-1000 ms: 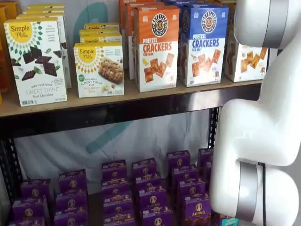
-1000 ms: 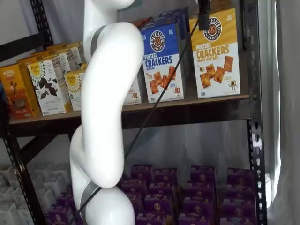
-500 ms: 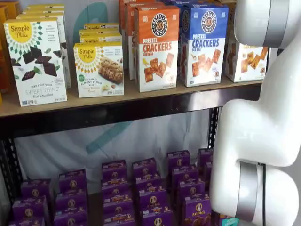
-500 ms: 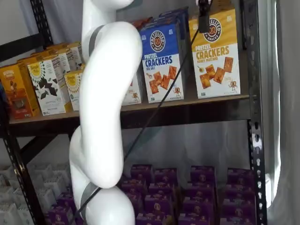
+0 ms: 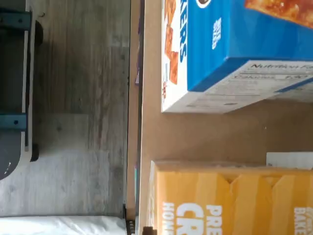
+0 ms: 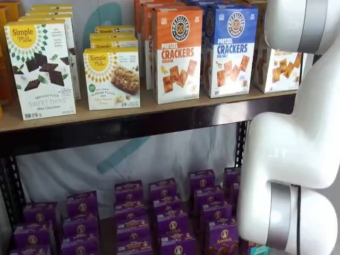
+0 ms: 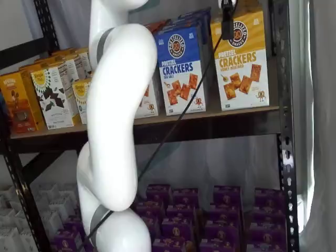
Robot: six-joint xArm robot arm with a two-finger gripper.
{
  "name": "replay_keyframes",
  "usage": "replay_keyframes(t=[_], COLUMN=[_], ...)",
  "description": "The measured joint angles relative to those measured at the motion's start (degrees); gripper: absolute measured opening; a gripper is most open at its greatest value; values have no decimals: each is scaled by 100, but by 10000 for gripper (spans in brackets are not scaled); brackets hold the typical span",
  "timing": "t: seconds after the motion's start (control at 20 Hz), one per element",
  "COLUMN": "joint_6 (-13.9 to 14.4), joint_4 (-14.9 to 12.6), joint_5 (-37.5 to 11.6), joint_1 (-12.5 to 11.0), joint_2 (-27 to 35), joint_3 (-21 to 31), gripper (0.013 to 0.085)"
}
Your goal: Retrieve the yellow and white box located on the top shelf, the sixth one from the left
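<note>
While the white arm (image 7: 113, 131) fills the foreground in both shelf views, we find the yellow box (image 7: 240, 60) upright at the right end of the top shelf (image 7: 210, 123), just beside the blue box (image 7: 181, 68) and close to the black upright (image 7: 286, 126); in a shelf view only its white lower part with crackers (image 6: 276, 66) shows, past the arm's edge; a dark piece (image 7: 227, 23) hangs from the upper edge in front of the yellow box's logo, with a cable (image 7: 173, 121) running down from it, and we cannot tell how the jaws stand; on the wrist view we see the yellow box's top flaps (image 5: 230, 200) and the blue box's side panel (image 5: 234, 49) with bare tan board (image 5: 210, 134) between them, the two boxes apart; beyond the shelf's front edge lies grey floor (image 5: 78, 98); an orange box (image 6: 177, 53) stands left of the blue one; purple boxes (image 6: 164, 218) crowd the lower level.
</note>
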Motion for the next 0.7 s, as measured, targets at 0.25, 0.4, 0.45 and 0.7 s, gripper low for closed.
replay_keyframes(t=[0.25,0.4,0.45,0.7], joint_6=[0,-1,0,16], joint_4=[2,19,25,79], joint_5=[-29,-59,-48,-26], joint_1=[4,0,-3,-18], joint_2=[-33,-54,-49,-98], joint_3=[70,107,94,117], gripper=[570,570,570,570])
